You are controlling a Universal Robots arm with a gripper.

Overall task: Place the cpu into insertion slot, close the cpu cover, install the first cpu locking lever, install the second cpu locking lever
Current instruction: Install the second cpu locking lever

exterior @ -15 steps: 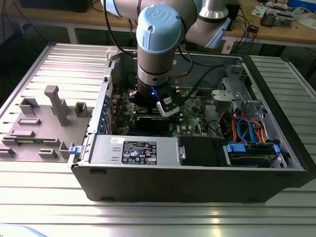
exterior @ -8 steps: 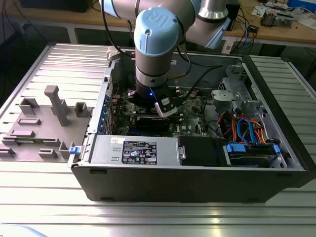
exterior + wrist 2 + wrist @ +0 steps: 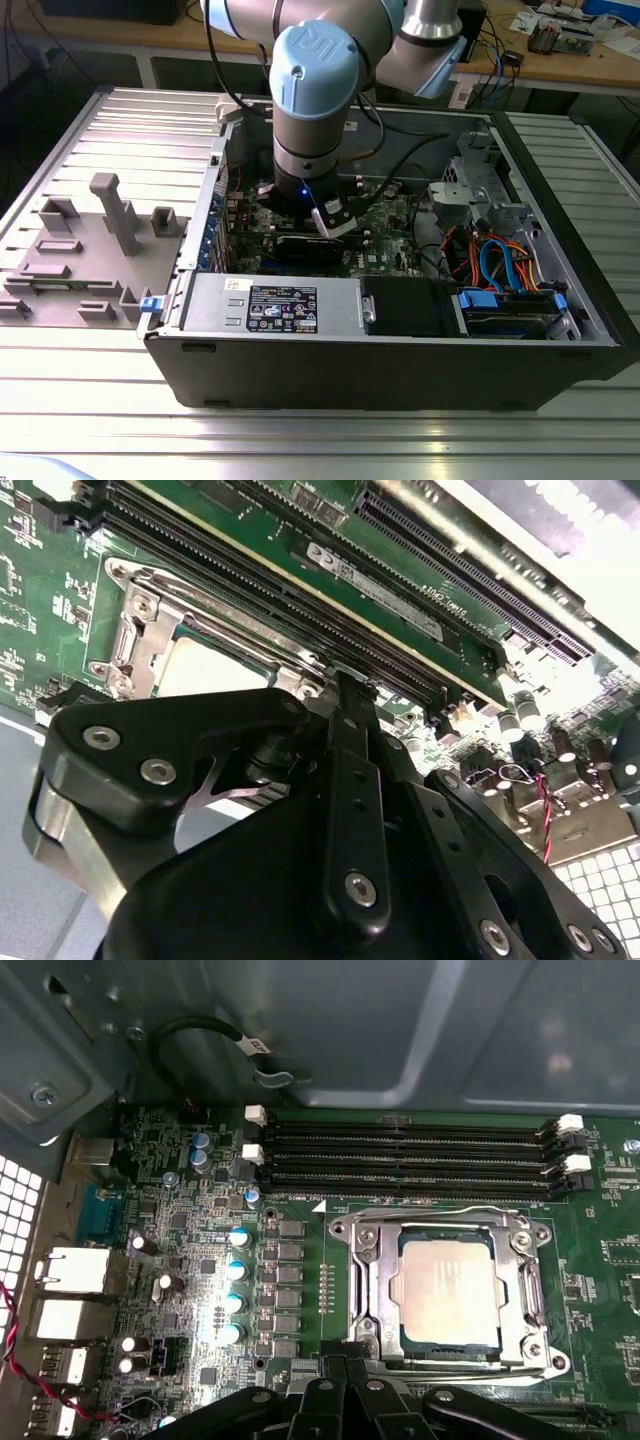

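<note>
The cpu [image 3: 447, 1290], a pale silvery square, lies in the insertion slot [image 3: 352, 1228] on the green motherboard. The silver cpu cover [image 3: 378, 1282] lies flat around it, and the chip shows through its window. A thin wire lever [image 3: 430, 1211] runs along one edge of the socket. My gripper [image 3: 345, 1352] is shut, its black fingertips together at the socket's edge beside the cover. In the second wrist view the gripper [image 3: 345, 690] points at the board just next to the cpu [image 3: 205, 670]. In the exterior view the gripper [image 3: 335, 222] reaches down inside the open computer case.
Long black memory slots [image 3: 400, 1155] run beside the socket. Capacitors [image 3: 237, 1270] and rear ports [image 3: 70, 1270] sit on the other side. The case wall [image 3: 380, 370], a power supply [image 3: 270, 305] and drive bays with blue and orange cables [image 3: 500, 270] surround the board. A grey fixture plate [image 3: 90, 250] lies on the exterior view's left.
</note>
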